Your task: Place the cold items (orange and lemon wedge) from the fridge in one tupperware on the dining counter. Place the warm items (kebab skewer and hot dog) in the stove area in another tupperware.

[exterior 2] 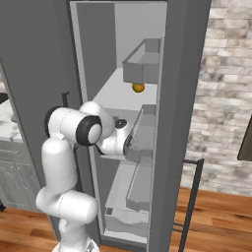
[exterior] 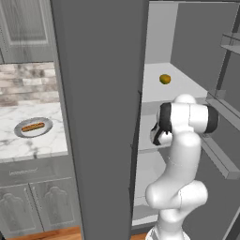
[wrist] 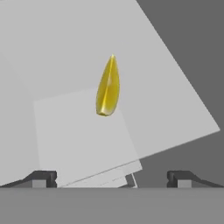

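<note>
The fridge (exterior: 98, 93) stands open, and my arm reaches onto its middle shelf. In the hand view a tiny yellow lemon wedge (wrist: 108, 87) lies on the pale shelf, just ahead of my gripper (wrist: 111, 179). The gripper is open, with nothing between its fingertips (wrist: 43, 178). One shelf higher sits the orange (exterior: 165, 78), also seen under a door bin (exterior 2: 138, 87). The hot dog (exterior: 33, 126) rests on a round grey plate on the marble wall counter at the left. The kebab skewer, both tupperware and the dining counter are out of view.
The open fridge door with its bins (exterior 2: 142, 64) stands close on the right of my hand (exterior 2: 120, 138). The fridge's other, closed grey door separates the shelves from the wall counter (exterior: 28, 145). A brick wall (exterior 2: 226, 74) and wooden floor lie to the right.
</note>
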Robot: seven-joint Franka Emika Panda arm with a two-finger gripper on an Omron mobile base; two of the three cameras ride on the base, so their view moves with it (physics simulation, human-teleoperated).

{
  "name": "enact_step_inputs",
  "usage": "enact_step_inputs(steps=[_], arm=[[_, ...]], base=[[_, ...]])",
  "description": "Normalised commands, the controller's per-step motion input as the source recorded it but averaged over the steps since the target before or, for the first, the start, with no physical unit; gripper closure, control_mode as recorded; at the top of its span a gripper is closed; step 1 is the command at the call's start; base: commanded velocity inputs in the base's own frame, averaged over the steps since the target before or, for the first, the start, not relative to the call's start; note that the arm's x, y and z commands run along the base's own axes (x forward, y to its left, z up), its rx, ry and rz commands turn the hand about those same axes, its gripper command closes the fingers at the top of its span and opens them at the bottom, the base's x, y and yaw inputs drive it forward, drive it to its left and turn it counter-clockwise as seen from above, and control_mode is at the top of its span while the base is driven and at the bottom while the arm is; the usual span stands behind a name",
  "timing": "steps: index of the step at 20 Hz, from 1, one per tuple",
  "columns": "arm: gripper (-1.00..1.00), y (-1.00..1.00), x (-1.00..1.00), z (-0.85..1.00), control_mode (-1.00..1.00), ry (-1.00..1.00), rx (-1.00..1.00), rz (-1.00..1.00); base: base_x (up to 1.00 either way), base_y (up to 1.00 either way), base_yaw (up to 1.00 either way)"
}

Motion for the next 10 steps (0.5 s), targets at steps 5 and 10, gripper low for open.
enact_step_inputs(steps=[5,10], arm=[[-1.0,-0.1,0.35,-0.18,-1.0,0.0,0.0,0.0],[-1.0,-0.16,0.32,-0.24,-1.0,0.0,0.0,0.0]], base=[[0.0,0.0,0.0],[0.0,0.0,0.0]])
